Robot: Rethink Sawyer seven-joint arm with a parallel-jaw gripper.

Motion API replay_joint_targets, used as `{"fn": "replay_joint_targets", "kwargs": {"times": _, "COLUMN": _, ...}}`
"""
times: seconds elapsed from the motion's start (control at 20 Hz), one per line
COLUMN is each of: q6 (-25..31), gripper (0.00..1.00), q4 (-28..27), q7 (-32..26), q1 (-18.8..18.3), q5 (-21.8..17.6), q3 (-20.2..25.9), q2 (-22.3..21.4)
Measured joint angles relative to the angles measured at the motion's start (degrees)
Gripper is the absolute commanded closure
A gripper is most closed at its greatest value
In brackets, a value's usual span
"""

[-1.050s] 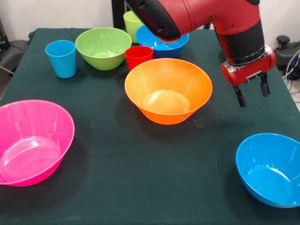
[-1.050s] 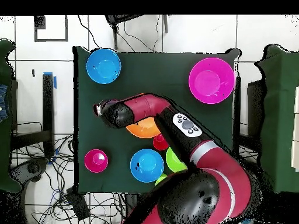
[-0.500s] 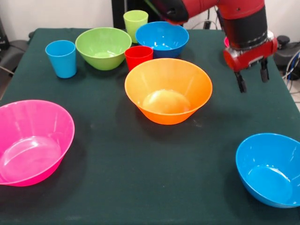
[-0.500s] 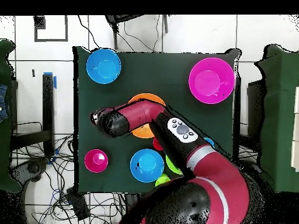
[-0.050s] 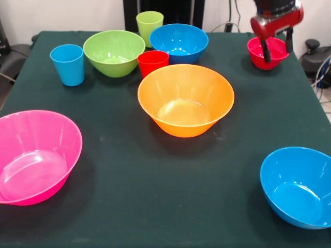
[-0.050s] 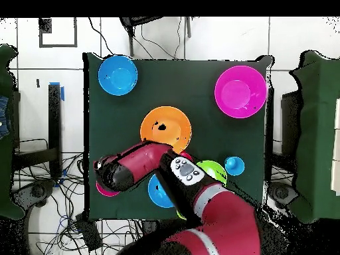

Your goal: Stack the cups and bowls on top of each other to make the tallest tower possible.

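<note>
My gripper (image 5: 279, 55) is open and hangs over the small red bowl (image 5: 256, 56) at the far right corner, one finger in front of it and one at its right rim. The big orange bowl (image 5: 185, 101) stands mid-table. The red cup (image 5: 153, 63) is right behind it. Further back are a lime green bowl (image 5: 114, 51), a blue bowl (image 5: 178, 42), a lime green cup (image 5: 149, 26) and a light blue cup (image 5: 68, 64). A pink bowl (image 5: 33, 155) and a second blue bowl (image 5: 299, 186) sit near the front. Every piece stands alone; no tower shows.
From overhead the arm (image 6: 199, 199) covers part of the blue bowl (image 6: 158, 192) and green bowl (image 6: 214, 169). The dark green tablecloth (image 5: 155, 196) has an open stretch between the orange bowl and the front edge. Cables lie on the floor (image 6: 40, 199) beside the table.
The gripper has risen and drawn back from beside the orange bowl to the far right corner, uncovering the small red bowl. No bowl or cup has moved.
</note>
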Motion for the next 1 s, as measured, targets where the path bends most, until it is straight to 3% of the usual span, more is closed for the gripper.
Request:
{"fn": "replay_joint_targets", "kwargs": {"times": 0.25, "q6": -0.4, "gripper": 0.00, "q4": 1.6, "q7": 1.1, "q1": 4.1, "q5": 0.0, "q3": -2.7, "q2": -2.3}}
{"fn": "replay_joint_targets", "kwargs": {"times": 0.4, "q6": 0.1, "gripper": 0.00, "q4": 0.6, "q7": 1.1, "q1": 4.6, "q5": 0.0, "q3": -2.7, "q2": -2.5}}
{"fn": "replay_joint_targets", "kwargs": {"times": 1.0, "q6": 12.9, "gripper": 0.00, "q4": -16.1, "q7": 1.1, "q1": 2.7, "q5": 2.5, "q3": -2.7, "q2": 1.7}}
